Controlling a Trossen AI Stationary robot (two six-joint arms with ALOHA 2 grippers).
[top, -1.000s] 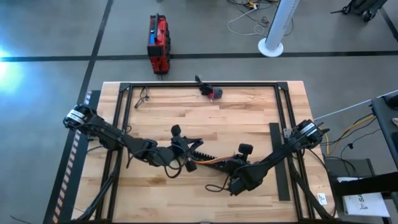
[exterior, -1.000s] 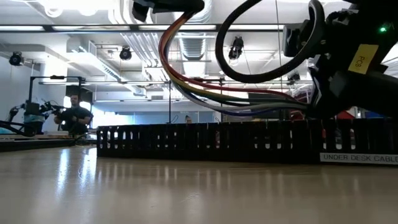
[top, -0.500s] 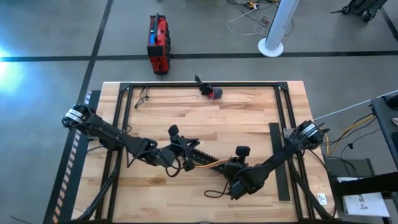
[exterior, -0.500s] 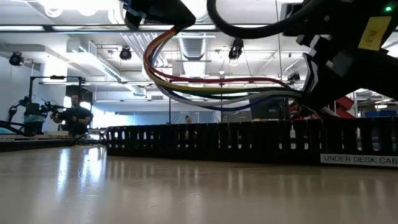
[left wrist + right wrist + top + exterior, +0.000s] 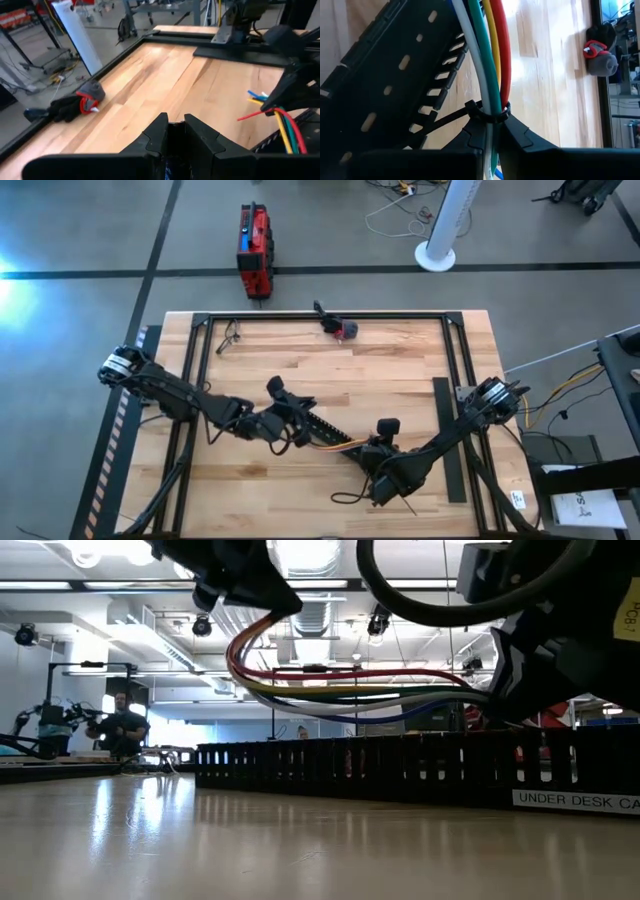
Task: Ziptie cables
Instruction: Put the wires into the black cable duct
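centrally, black slotted cable tray [image 5: 325, 429] lies on table [image 5: 390, 370], nothing visibly inside. cables [image 5: 350, 690] hang above table, strung between both arms. right gripper [image 5: 490, 131] fingers [image 5: 517, 132] pinch cables just below black ziptie loop [image 5: 487, 114]. left gripper [image 5: 172, 131] fingers pressed together on cables' other end.
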